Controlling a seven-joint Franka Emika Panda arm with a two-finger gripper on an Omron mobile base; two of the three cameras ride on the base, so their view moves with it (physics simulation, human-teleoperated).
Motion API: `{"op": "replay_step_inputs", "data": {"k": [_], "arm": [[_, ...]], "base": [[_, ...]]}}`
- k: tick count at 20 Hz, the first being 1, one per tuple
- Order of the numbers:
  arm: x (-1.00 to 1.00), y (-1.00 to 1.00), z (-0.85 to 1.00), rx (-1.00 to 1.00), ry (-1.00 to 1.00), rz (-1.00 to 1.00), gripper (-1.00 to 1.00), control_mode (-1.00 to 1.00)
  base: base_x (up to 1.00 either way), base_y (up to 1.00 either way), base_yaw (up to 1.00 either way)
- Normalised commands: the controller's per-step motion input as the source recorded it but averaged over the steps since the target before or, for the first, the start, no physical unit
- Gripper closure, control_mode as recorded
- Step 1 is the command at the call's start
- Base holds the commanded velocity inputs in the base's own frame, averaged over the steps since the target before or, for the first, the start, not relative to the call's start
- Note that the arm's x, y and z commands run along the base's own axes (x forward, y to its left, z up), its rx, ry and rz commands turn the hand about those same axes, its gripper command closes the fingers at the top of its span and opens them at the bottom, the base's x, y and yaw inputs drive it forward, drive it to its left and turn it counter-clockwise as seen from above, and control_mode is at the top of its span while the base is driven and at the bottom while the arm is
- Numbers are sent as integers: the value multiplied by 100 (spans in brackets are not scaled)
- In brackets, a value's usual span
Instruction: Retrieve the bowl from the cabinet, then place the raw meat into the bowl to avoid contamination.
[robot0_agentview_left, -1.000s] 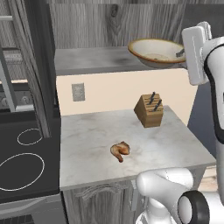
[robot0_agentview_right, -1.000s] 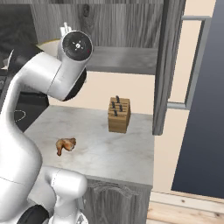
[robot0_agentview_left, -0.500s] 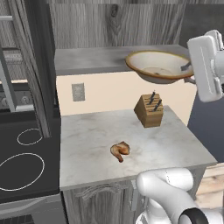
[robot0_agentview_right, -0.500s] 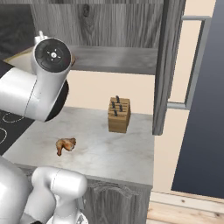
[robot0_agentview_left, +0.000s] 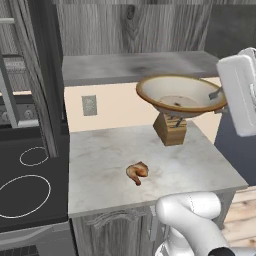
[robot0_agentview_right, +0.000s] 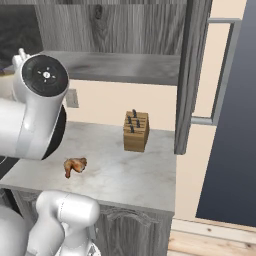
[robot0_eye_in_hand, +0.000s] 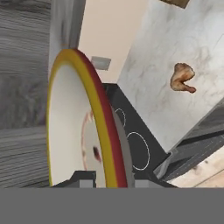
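bowl (robot0_agentview_left: 181, 98) has come out of the cabinet (robot0_agentview_left: 135, 67), now left of the knife block (robot0_agentview_left: 170, 130); gripper (robot0_eye_in_hand: 111, 181) clamped on its rim, meat (robot0_agentview_left: 137, 172) is next.

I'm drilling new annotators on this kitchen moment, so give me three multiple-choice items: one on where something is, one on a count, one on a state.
1. Where is the raw meat?
A. in the bowl
B. on the marble counter
C. on the cabinet shelf

2. How many knife blocks stand on the counter?
A. one
B. two
C. three

3. What state is the bowl in?
A. resting on the cabinet shelf
B. lying upside down on the stove
C. gripped at its rim, held in the air over the counter

Answers:
1 B, the meat lies on bare marble near the counter's front edge.
2 A, a single knife block shows.
3 C, the gripper clamps the rim, with the bowl in front of the shelf.
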Motion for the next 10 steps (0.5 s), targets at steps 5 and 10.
{"op": "replay_step_inputs", "data": {"k": [5, 10], "arm": [[-14, 41, -22, -1, 2, 8, 100, -100], [-4, 54, -37, -8, 3, 10, 100, -100]], "base": [[0, 0, 0], [0, 0, 0]]}}
